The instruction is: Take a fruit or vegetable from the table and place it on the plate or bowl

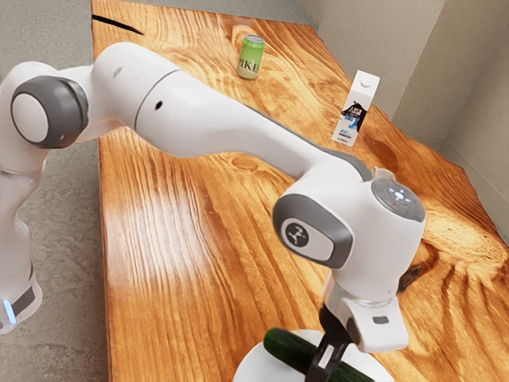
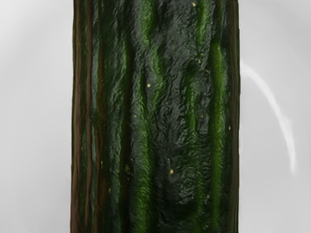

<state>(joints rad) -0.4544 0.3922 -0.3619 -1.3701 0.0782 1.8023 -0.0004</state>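
A broad wooden table (image 1: 199, 239) with strong orange grain fills the exterior view. A white robot arm (image 1: 223, 119) with grey joints comes in from the exterior view's left and bends down toward the lower edge. There, a white plate (image 1: 254, 368) sits on the table, cut off by the frame. A dark green cucumber (image 1: 286, 346) lies across the plate. The black gripper (image 1: 324, 368) is down at the cucumber, with a dark part of it crossing in front of the vegetable; whether it grips the cucumber or has let go cannot be told.

Far back on the table, well apart from the plate, a white milk carton (image 1: 355, 111) stands upright near the exterior view's right. A smaller green can (image 1: 250, 57) stands farther back still.

The wrist view looks straight down from close above the cucumber (image 2: 155, 116). It adds the bumpy, glossy skin with lighter green streaks and a brownish side, and the smooth white plate (image 2: 34, 116) on both sides of it.
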